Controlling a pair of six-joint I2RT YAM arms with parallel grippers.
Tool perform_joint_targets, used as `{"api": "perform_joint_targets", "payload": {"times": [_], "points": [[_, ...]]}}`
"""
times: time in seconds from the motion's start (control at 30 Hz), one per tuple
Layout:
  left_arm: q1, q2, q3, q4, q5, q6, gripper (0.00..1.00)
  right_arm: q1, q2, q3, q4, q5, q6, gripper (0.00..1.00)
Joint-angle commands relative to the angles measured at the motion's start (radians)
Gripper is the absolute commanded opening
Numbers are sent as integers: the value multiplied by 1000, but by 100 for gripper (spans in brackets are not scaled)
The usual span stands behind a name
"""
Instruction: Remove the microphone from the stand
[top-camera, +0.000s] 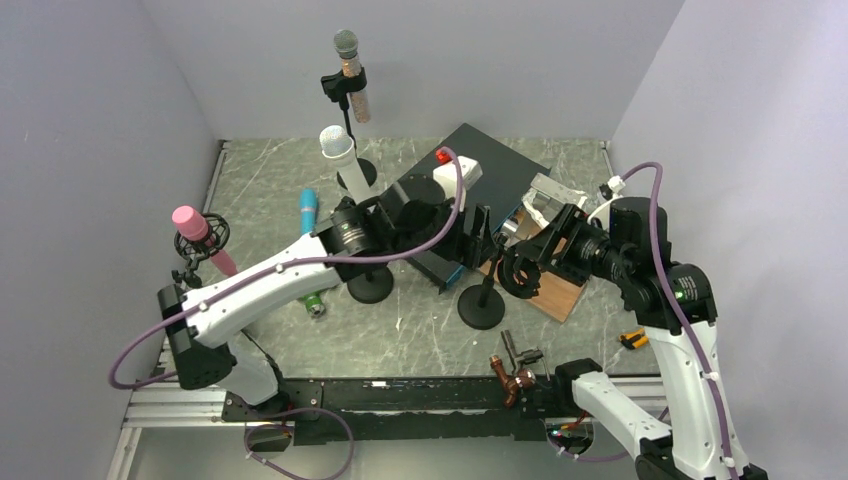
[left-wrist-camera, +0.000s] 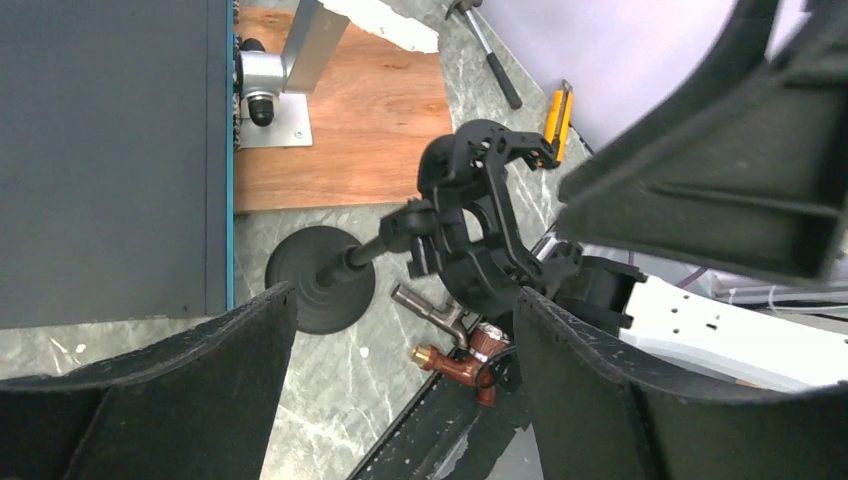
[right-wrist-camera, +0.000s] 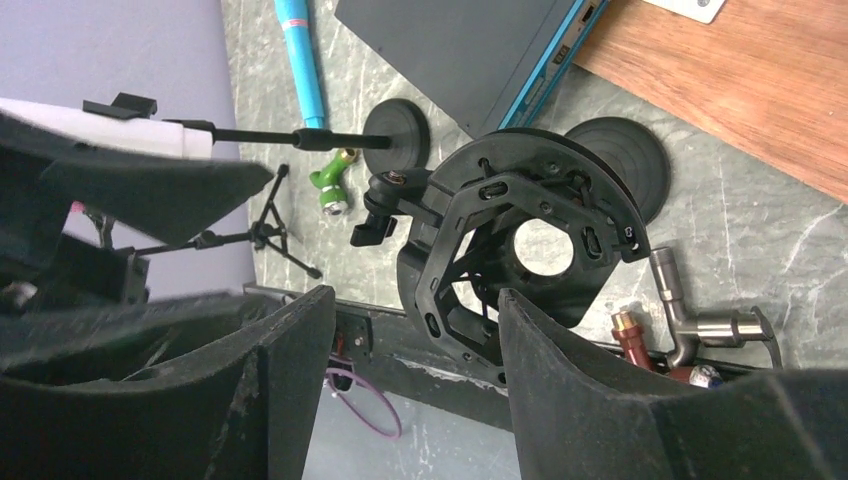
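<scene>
A black shock-mount ring (top-camera: 518, 272) tops a short stand with a round base (top-camera: 482, 306) in mid-table; I see no microphone in it, and the table shows through its hole (right-wrist-camera: 545, 245). My left gripper (top-camera: 478, 232) is open just left of the ring, which lies beyond its fingertips (left-wrist-camera: 405, 310). My right gripper (top-camera: 515, 262) is open at the ring's right, the ring's lower edge (right-wrist-camera: 470, 330) between its fingers. A white microphone (top-camera: 337, 150) and a grey-headed one (top-camera: 347, 60) stand on poles behind. A pink microphone (top-camera: 195, 225) sits in a tripod mount. A blue one (top-camera: 307, 210) lies flat.
A black case (top-camera: 480, 165) lies behind the ring, a wooden board (top-camera: 555, 290) to its right. A second round base (top-camera: 371, 285) stands left of the ring. A red-brown tap fitting (top-camera: 515, 380), a green fitting (top-camera: 315, 303) and a yellow tool (top-camera: 632, 340) lie near the front.
</scene>
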Motion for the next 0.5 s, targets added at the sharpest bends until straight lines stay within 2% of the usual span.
{"api": "perform_joint_targets", "payload": {"times": [0.0, 0.2, 0.33, 0.47], "points": [[35, 51, 79, 32, 109, -37, 79, 1, -23, -12, 28, 21, 15, 61], [83, 94, 47, 100, 258, -93, 76, 2, -31, -87, 110, -56, 9, 53], [119, 163, 97, 81, 345, -116, 66, 2, -7, -86, 114, -42, -25, 49], [126, 204, 122, 62, 377, -112, 65, 3, 10, -94, 140, -54, -32, 46]]}}
